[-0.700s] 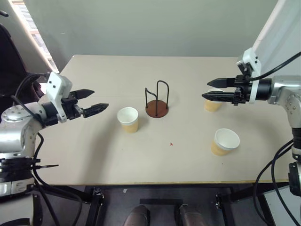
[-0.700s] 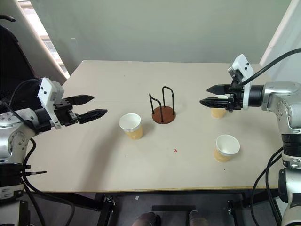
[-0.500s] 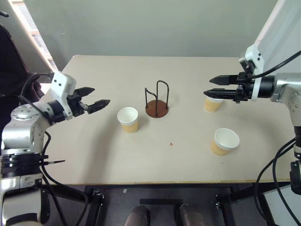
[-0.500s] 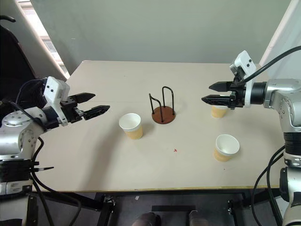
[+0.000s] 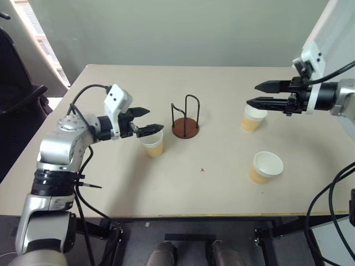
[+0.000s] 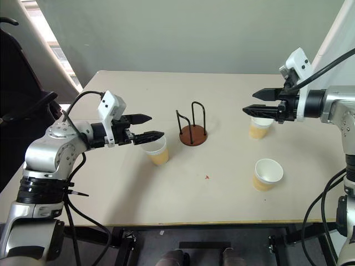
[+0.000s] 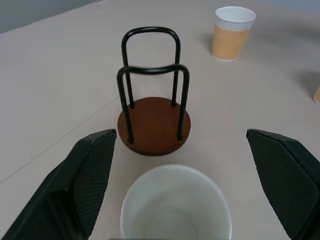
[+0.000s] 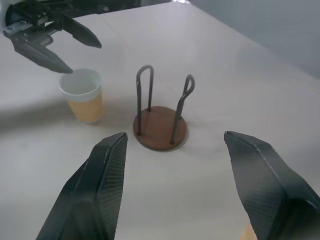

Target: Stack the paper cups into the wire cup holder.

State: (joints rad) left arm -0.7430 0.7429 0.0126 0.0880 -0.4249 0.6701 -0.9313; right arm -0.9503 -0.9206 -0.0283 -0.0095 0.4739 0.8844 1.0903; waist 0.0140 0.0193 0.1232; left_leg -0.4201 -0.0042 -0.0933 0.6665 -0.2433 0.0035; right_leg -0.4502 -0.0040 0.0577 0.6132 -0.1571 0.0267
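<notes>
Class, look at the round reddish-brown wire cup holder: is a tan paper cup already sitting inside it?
No. The wire cup holder has a bare disc base, and the three paper cups stand apart on the table.

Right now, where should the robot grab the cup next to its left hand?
Probably around the tan wall just under the rim of the paper cup, coming from the left gripper side. It stands upright and tapers downward, with the wire cup holder close beside it.

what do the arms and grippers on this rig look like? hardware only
Both arms have silver-grey metal housings with rounded joints and loose black cables. The left gripper and right gripper each have two black, tapered, pointed fingers, cross-hatched on the inner faces. A white boxy camera module sits atop each wrist. No markings are readable.
</notes>
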